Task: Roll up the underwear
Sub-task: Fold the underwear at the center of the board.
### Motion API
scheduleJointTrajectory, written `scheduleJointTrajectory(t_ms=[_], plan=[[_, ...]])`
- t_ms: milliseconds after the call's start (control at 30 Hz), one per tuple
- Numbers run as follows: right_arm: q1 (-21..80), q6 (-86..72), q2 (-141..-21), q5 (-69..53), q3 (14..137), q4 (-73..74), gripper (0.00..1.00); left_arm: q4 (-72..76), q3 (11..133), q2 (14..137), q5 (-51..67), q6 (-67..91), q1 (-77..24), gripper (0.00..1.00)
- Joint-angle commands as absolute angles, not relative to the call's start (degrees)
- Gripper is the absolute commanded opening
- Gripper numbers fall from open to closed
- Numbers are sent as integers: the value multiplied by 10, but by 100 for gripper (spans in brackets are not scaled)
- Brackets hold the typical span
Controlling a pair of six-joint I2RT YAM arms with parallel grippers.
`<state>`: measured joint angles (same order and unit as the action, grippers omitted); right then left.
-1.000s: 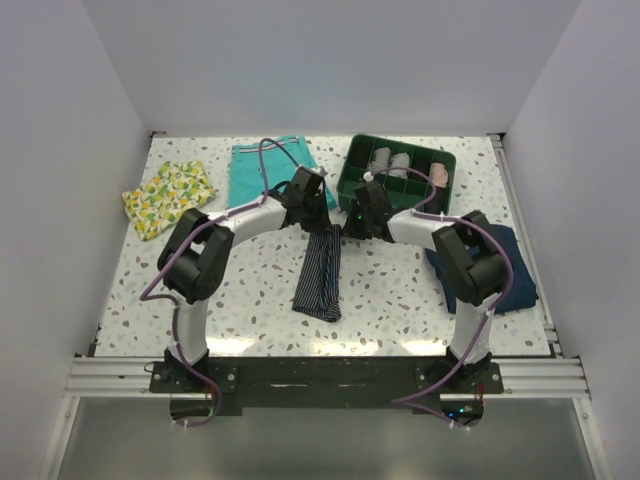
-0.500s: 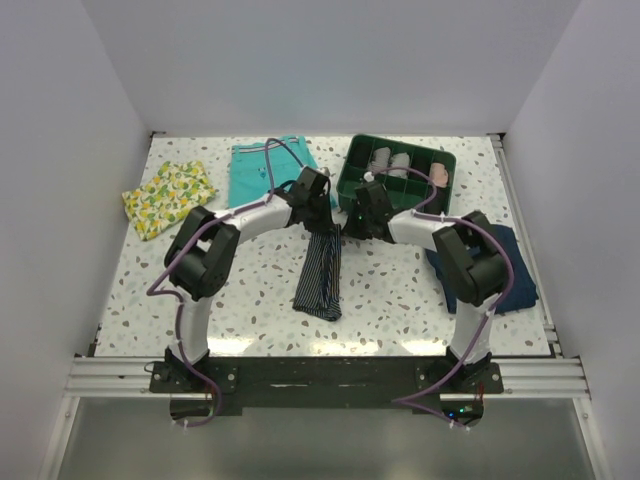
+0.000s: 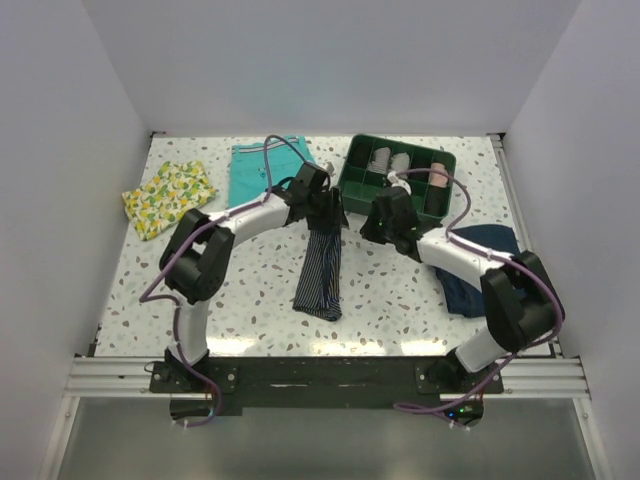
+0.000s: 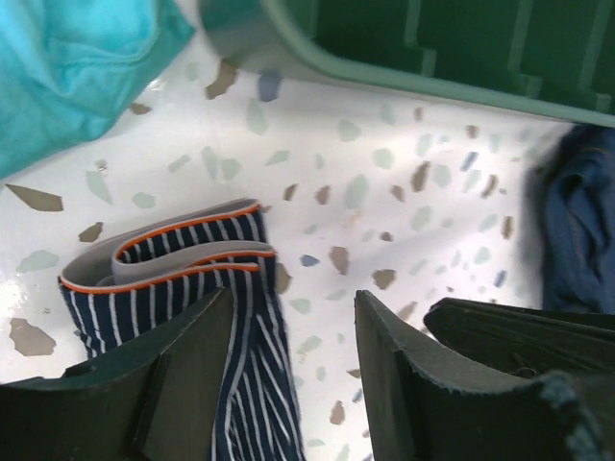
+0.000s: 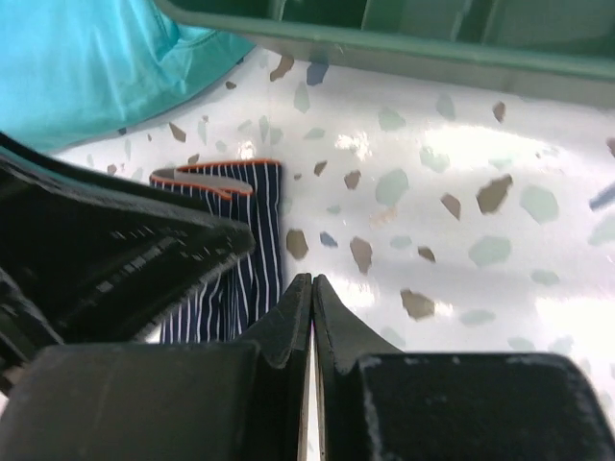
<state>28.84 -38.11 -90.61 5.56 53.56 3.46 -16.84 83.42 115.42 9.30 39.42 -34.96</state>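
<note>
The underwear point(image 3: 320, 268) lies as a folded strip mid-bench, its waistband point(image 4: 163, 252) toward the far edge. The left gripper point(image 4: 293, 355) hangs spread over it. The right gripper point(image 5: 310, 317) is pressed together, empty. Rolling looks unstarted: next, pinch the waistband and turn it nearward.

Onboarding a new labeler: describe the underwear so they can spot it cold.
On the speckled table, look just in front of the green compartment tray, near the middle. The underwear lies there as a narrow folded strip running toward the near edge. It alone is pinstriped: dark navy, thin pale lines, orange-red edge, unlike the teal shorts and plain navy garment.
</note>
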Motion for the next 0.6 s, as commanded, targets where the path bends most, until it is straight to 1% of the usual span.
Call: scheduleJointTrajectory(t_ms=[0, 67, 100, 200, 267, 300, 333, 400, 467, 500, 567], plan=[[287, -386, -844, 68, 494, 45, 5, -106, 824, 1075, 136, 400, -352, 59], [287, -391, -812, 48, 475, 47, 5, -100, 820, 1046, 134, 403, -352, 59], [287, -396, -803, 41, 469, 47, 7, -101, 814, 1036, 124, 401, -352, 69], [288, -405, -775, -14, 450, 36, 11, -119, 796, 993, 86, 391, -352, 69], [289, -409, -775, -70, 449, 29, 17, -127, 774, 952, 55, 375, -351, 70], [291, -413, -779, -82, 452, 29, 19, -142, 747, 938, 20, 374, -346, 72], [293, -413, -784, -91, 460, 30, 23, -149, 732, 911, 6, 373, -342, 73], [303, -411, -797, -102, 473, 38, 28, -149, 675, 882, 2, 374, -320, 74], [316, -406, -819, -104, 500, 48, 38, -145, 632, 840, 1, 374, -302, 75], [334, -401, -828, -99, 512, 67, 40, -138, 590, 826, 2, 374, -283, 75], [355, -394, -847, -94, 547, 83, 42, -135, 555, 790, 2, 373, -264, 75]])
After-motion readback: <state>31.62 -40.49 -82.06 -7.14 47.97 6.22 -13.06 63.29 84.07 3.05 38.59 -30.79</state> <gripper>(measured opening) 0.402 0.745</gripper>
